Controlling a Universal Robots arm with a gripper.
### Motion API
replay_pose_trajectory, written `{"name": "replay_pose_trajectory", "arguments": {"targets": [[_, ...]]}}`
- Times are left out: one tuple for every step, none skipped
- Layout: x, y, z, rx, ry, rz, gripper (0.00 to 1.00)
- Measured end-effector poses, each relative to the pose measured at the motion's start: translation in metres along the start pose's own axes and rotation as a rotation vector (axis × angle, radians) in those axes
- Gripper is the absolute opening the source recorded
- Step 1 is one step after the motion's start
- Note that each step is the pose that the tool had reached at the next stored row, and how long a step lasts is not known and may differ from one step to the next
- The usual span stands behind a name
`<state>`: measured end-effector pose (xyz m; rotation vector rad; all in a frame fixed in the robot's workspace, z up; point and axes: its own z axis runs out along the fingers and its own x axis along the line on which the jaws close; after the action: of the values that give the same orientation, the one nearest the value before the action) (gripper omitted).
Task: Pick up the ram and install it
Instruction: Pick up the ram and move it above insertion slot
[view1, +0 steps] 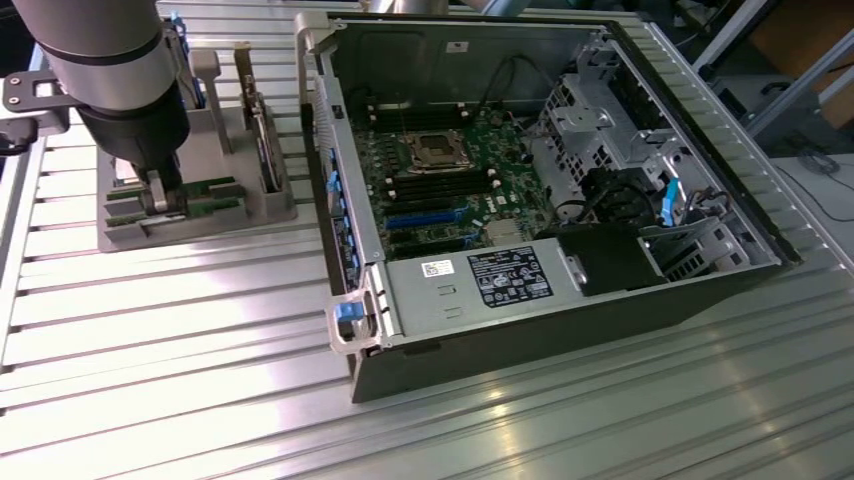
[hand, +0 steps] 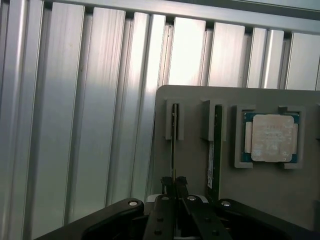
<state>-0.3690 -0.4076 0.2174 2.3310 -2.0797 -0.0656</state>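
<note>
You have the gripper (hand: 174, 182) down on the gray holder (view1: 200, 228), near the bench's (view1: 174, 380) edge on the exterior view's left, beside the open computer case (view1: 574, 300). It is closed on the ram (hand: 173, 140) (the stick nearest the holder's edge), which stands upright in its slot. The second stick (hand: 216, 145) and the processor chip (hand: 272, 137) sit alongside.

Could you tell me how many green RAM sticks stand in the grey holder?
2: one thin green RAM stick pinched by the tool, the other green stick in the neighbouring slot.
</note>
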Motion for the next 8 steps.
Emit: {"name": "replay_pose_trajectory", "arguments": {"targets": [[0.0,0.0001,-0.0012,0.0001,-0.0001,0.0,0.12],[0.0,0.0001,-0.0025,0.0,-0.0001,0.0,0.12],[-0.0001,0.0001,-0.0033,0.0001,-0.0001,0.0,0.12],[-0.0001,0.0002,-0.0041,0.0,-0.0001,0.0,0.12],[-0.0001,0.0002,-0.0046,0.0001,-0.0001,0.0,0.12],[-0.0001,0.0002,-0.0051,0.0002,-0.0001,0.0,0.12],[-0.0001,0.0003,-0.0063,0.0,0.0,0.0,0.12],[-0.0002,0.0003,-0.0074,0.0001,-0.0001,0.0,0.12]]}}
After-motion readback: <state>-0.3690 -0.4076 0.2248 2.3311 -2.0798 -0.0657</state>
